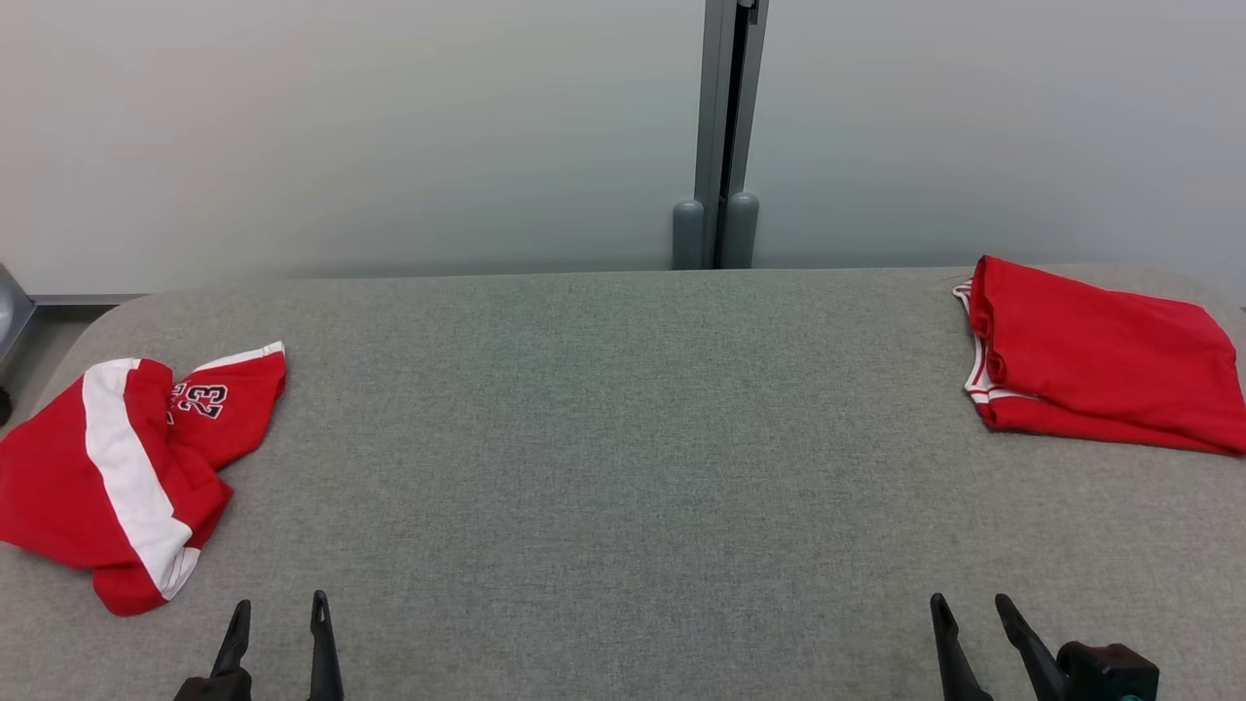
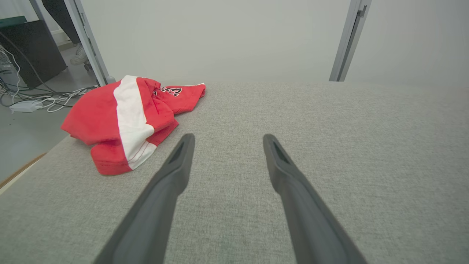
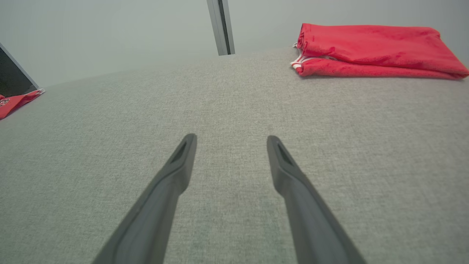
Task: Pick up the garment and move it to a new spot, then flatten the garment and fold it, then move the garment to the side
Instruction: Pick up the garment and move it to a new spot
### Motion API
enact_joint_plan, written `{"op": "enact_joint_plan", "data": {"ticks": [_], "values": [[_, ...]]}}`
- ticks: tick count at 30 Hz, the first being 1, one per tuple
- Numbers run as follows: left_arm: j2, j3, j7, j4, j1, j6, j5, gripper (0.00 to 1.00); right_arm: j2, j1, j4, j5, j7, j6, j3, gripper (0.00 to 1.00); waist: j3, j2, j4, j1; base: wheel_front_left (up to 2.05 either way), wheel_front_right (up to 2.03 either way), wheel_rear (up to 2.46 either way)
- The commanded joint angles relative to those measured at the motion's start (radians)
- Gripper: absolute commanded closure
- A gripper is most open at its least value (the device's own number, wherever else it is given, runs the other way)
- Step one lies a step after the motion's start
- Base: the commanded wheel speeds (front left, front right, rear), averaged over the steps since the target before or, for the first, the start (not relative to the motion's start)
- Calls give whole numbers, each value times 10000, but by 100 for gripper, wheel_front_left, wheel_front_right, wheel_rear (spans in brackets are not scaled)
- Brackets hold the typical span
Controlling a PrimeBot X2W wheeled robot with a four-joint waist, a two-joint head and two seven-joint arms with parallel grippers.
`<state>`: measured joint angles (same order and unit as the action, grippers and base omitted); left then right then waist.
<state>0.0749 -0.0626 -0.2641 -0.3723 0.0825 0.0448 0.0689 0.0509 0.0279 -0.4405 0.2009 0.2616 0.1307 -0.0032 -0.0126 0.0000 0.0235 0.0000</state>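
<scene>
A crumpled red garment [image 1: 127, 467] with a white stripe and the number 23 lies at the left edge of the grey table [image 1: 623, 438]; the left wrist view has this garment [image 2: 124, 121] ahead and to the left of the fingers. My left gripper [image 1: 279, 608] stands open near the front edge, just right of it, holding nothing. My right gripper [image 1: 971, 606] is open at the front right, fingers apart over bare cloth. In the right wrist view a corner of the garment [image 3: 14, 103] peeks in at far left.
A folded red garment [image 1: 1100, 355] with white trim lies at the table's far right, also the folded pile [image 3: 370, 51] ahead of my right fingers. A grey post [image 1: 725, 136] stands behind the table. Cables [image 2: 40, 102] and a person's shoe [image 2: 78, 55] are on the floor left.
</scene>
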Motion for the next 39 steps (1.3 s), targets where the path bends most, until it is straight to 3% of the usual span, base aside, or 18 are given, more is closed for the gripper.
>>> {"op": "enact_joint_plan", "data": {"ticks": [1, 17, 39], "values": [[-4, -32, -2, 6, 3, -19, -54, 0, -3, 29, -33, 9, 48, 1, 7, 0, -4, 0, 12, 0, 0, 0, 0], [112, -249, -2, 9, -181, 81, 86, 0, -2, 62, 34, 49, 46, 1, 137, 0, -38, 0, 446, 0, 0, 0, 0], [258, -807, -3, 313, -141, -98, 55, 0, 6, -94, 242, 15, 42, 1, 299, 0, 115, 0, 3202, 0, 0, 0, 0]]}}
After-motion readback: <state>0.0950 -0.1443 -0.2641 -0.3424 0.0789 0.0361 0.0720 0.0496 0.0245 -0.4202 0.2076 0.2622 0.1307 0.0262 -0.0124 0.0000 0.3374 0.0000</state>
